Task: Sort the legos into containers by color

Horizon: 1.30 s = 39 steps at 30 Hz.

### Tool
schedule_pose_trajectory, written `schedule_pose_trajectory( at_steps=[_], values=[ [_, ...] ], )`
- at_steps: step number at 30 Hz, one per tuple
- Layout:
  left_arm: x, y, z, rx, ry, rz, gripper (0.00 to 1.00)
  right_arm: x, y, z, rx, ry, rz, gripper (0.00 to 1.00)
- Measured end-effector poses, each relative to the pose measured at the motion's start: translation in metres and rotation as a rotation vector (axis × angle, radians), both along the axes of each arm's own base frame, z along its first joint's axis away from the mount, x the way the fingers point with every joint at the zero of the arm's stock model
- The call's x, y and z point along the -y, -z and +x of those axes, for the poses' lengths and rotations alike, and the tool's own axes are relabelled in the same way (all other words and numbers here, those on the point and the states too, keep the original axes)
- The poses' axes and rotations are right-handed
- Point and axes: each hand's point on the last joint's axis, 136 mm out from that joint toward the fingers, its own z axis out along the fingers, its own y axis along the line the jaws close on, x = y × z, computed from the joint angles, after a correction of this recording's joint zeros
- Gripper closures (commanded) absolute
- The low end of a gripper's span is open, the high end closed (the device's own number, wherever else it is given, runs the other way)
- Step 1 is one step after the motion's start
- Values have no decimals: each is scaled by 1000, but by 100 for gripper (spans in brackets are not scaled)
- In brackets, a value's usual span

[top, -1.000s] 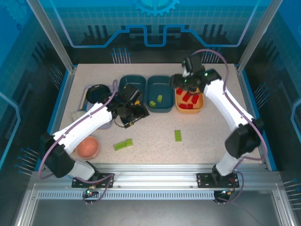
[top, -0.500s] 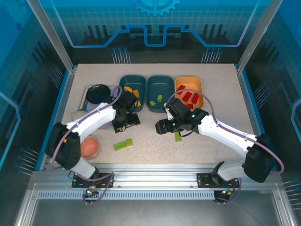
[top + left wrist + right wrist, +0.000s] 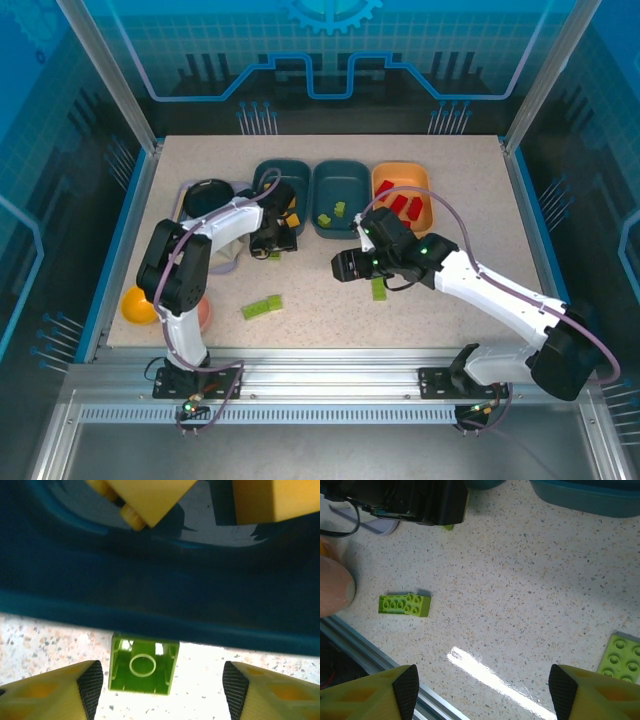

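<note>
The small light-green plastic brick (image 3: 144, 665), just beside the near wall of the left dark-teal plastic tray (image 3: 150, 605), is being straddled off-centre by the released left gripper (image 3: 160, 686). Centring is being advised before closing. The right gripper (image 3: 482, 687) is being held released and empty.

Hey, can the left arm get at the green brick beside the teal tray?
Probably yes. The green brick lies on the table between the open jaws of the left gripper; only the teal tray wall behind it crowds the approach.
</note>
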Motion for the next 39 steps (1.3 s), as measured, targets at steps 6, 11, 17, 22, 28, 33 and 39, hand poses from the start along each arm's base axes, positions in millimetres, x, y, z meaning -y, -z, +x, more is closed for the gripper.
schedule_pose_trajectory(
  at_steps=[6,11,17,22,28,33,39],
  values=[
    [-2,9,1,-13,1,11,49,2,2,-1,-11,13,-4,28],
    [-2,9,5,5,4,15,67,3,2,0,-10,24,-7,28],
    [0,8,6,20,6,22,69,6,2,1,-9,34,-15,29],
    [12,4,-8,20,39,37,69,13,-2,1,0,52,-12,29],
    [36,-27,-35,50,69,23,69,29,-11,6,27,99,-5,29],
    [64,-77,-24,121,82,-29,68,46,-11,9,24,149,-12,29],
    [108,-141,44,275,87,-114,67,73,-11,18,7,276,-25,29]
  ],
)
